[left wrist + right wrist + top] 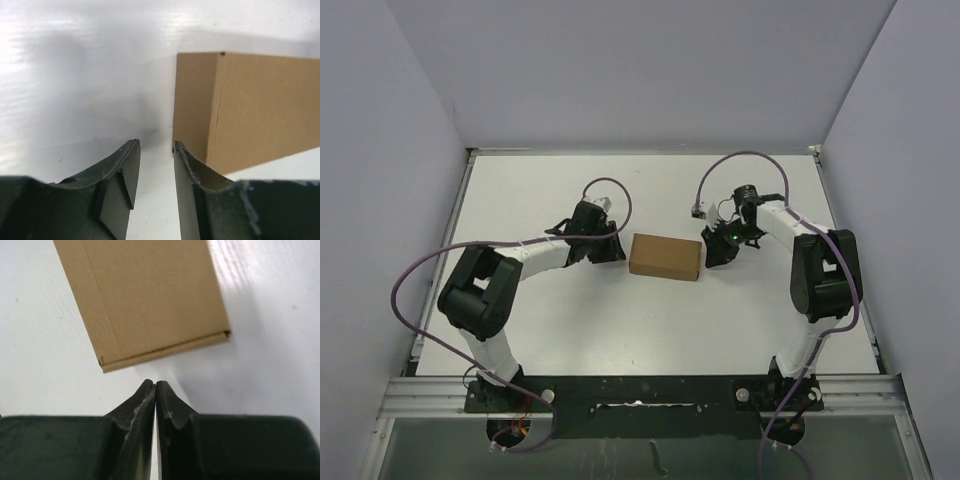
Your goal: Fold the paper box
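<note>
Top external: left gripper (612, 248) slightly parted, empty, at carton's left end, contact unclear | paper box (665, 256) closed carton, flat on table (620, 330) | right gripper (712, 250) fingers pressed together, empty, just beside right end.

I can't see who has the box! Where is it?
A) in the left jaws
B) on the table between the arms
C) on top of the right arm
B: the box lies on the table between the left arm and right arm.
</note>
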Controlling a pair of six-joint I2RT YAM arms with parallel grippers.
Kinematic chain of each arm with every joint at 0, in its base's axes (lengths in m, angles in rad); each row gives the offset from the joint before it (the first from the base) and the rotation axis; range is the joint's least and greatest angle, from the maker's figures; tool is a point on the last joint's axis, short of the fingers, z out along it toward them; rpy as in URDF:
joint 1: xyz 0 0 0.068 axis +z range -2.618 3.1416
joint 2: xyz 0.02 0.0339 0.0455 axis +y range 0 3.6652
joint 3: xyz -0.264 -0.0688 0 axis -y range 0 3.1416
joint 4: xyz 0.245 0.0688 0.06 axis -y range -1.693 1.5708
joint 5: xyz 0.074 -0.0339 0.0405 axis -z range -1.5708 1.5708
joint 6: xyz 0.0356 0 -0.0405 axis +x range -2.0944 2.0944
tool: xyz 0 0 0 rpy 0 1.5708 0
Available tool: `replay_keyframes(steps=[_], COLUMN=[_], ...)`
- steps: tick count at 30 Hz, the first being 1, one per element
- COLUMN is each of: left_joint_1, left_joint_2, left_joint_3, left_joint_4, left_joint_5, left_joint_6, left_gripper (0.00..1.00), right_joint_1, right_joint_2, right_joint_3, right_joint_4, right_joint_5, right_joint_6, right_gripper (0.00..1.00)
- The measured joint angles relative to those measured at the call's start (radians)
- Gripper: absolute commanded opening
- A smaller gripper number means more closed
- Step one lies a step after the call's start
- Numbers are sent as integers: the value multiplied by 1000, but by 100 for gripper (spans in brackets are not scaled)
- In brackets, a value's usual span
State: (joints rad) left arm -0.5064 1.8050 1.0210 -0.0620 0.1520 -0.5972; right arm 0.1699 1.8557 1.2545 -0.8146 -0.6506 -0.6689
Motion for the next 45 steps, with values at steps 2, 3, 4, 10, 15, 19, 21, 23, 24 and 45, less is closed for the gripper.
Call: replay_keyframes(steps=[2, 3, 4, 10, 15, 19, 21, 23, 24, 45], left_joint_1=[7, 14, 21, 56, 73, 133, 164, 187, 193, 196], left_joint_2=[-46, -83, -115, -373, -633, -807, -856, -872, -871, -796], left_joint_3=[-24, -38, -45, -54, -34, 3, 43, 108, 146, 462], left_joint_4=[-31, -53, -71, -145, -153, -129, -132, -149, -161, -550], left_joint_5=[-8, -15, -20, -47, -11, 39, 66, 99, 118, 226], left_joint_6=[11, 20, 29, 89, 153, 165, 164, 163, 162, 216], left_gripper=[34, 34, 34, 52, 97, 98, 98, 98, 98, 98], right_joint_1=[-20, -33, -43, -70, -73, -91, -114, -140, -152, -244], right_joint_2=[-22, -39, -58, -179, -338, -460, -512, -563, -580, -607], right_joint_3=[0, 0, 2, 57, 182, 306, 359, 391, 411, 719], right_joint_4=[2, 2, 0, -25, -61, -60, -47, -25, -25, -81], right_joint_5=[16, 23, 29, 20, -35, -83, -101, -108, -109, 103], right_joint_6=[4, 5, 6, 7, 12, 29, 48, 78, 99, 639], right_gripper=[7, 7, 7, 20, 55, 99, 98, 98, 98, 98])
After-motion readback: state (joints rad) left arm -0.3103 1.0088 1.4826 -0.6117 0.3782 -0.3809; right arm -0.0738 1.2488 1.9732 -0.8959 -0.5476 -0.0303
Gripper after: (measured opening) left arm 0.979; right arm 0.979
